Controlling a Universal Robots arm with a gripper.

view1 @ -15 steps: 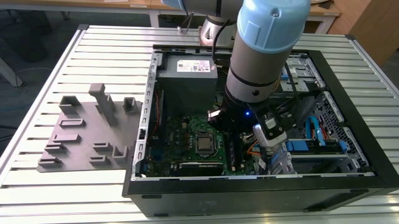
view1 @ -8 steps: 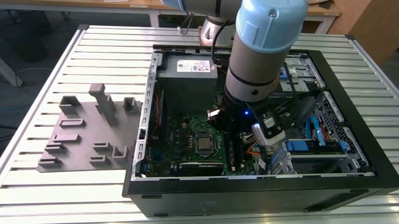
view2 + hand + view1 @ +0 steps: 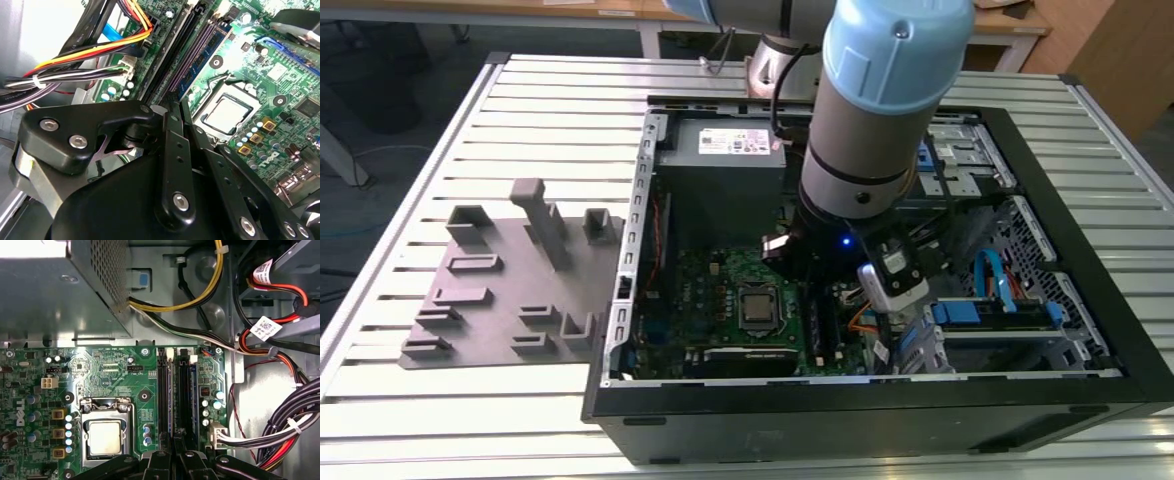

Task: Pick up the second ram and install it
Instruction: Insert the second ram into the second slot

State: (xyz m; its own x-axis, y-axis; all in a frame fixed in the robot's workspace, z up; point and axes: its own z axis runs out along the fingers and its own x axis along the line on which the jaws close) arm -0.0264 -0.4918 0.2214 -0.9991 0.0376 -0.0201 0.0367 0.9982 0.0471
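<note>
I'm seeing the gripper (image 3: 173, 452) sitting low over the motherboard's (image 3: 100, 372) memory slots (image 3: 180, 395), jaws drawn nearly together, seemingly pinching the second ram's (image 3: 197, 62) edge, though I can't be sure. The stick is standing in a slot beside the processor (image 3: 105, 436), inside the open computer case (image 3: 1067, 390).
</note>
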